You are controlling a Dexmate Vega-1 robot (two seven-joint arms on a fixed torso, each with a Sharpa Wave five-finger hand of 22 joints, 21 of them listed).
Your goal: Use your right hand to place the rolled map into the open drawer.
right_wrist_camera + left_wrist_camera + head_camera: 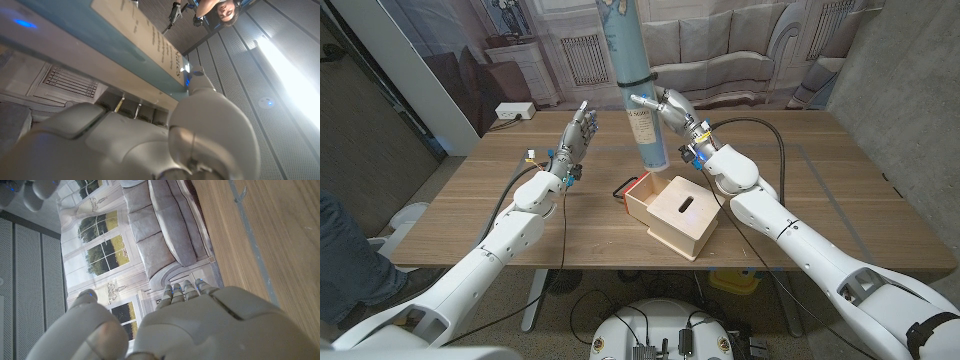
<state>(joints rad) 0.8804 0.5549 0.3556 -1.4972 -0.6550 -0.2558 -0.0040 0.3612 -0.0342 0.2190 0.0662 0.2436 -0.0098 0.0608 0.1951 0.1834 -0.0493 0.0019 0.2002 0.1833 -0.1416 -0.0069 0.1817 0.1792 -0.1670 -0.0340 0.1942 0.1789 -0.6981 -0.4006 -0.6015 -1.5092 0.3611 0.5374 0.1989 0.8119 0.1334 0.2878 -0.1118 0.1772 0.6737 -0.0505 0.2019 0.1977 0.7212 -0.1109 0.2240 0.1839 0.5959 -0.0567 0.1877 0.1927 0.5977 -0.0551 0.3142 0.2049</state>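
Note:
The rolled map (635,80) is a long pale blue tube with a white label, held nearly upright above the table. My right hand (665,106) grips it at mid-length, just above the label. In the right wrist view the map (125,45) runs across my right hand's fingers (150,135). The tube's lower end hangs just above the back of the open wooden drawer (677,214), a light box with a slot in its face and a black handle on a red-edged front. My left hand (575,135) stands raised to the left with fingers apart, holding nothing, and its back (200,325) faces the left wrist camera.
The drawer sits on a wooden table (470,215). A white power strip (514,111) lies at the far left corner. A printed backdrop (740,50) hangs behind the table. A person (220,10) appears in the right wrist view.

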